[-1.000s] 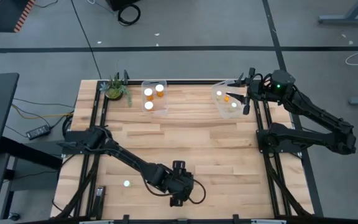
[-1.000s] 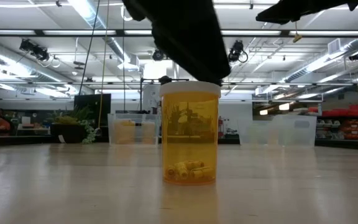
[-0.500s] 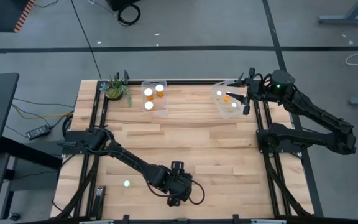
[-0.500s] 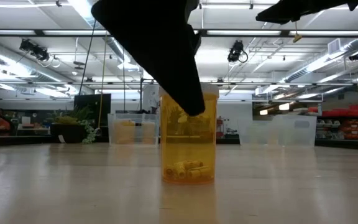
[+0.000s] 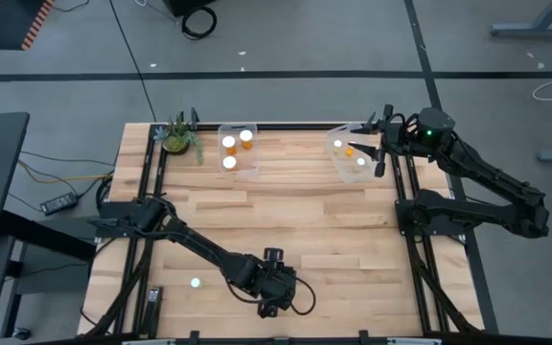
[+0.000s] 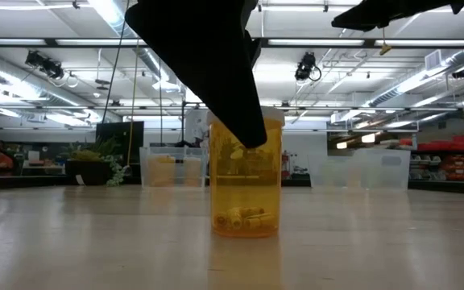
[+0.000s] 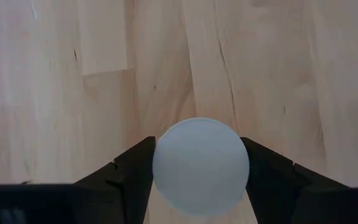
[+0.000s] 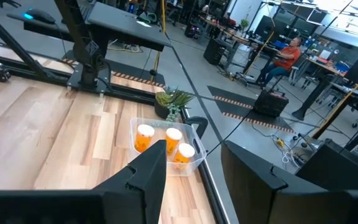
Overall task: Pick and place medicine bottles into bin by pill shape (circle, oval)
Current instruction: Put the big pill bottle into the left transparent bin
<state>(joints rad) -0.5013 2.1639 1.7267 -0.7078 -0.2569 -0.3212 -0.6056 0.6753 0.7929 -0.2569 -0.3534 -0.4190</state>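
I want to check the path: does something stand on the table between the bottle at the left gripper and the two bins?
Nothing visible does. The left gripper straddles the bottle at the near edge; bare wood lies between it and both bins.

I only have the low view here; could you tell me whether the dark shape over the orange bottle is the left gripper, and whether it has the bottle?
Observer: Yes, that is the left gripper. Its wrist view shows its fingers against both sides of the bottle, at the white cap.
Operator: Are any other bottles loose on the table?
Observer: One, a second bottle, standing nearer the table's left edge.
Operator: And the right arm?
Observer: The right gripper waits at the right bin, at the far side.
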